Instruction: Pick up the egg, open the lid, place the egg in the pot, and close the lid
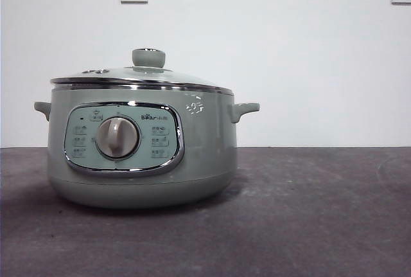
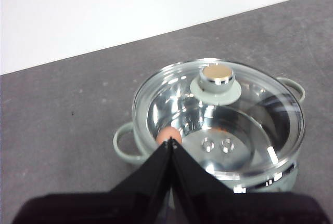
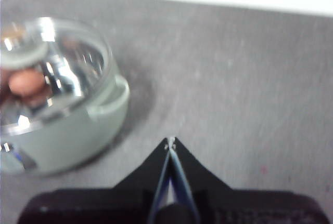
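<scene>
The egg [image 2: 169,134], a small brown-orange oval with a smooth matte shell, lies inside the large round sage-green electric pot [image 1: 138,151], seen through the shallow-domed glass lid [image 2: 218,117] with its steel rim, which sits closed on top. Light, brittle and prone to roll, the egg would want a gentle pinch across its middle; the lid is best taken by its pale green knob [image 1: 148,57]. The left gripper [image 2: 171,142] and right gripper [image 3: 170,141] both hold nothing, jaws pressed together, above the grey table [image 1: 321,213].
</scene>
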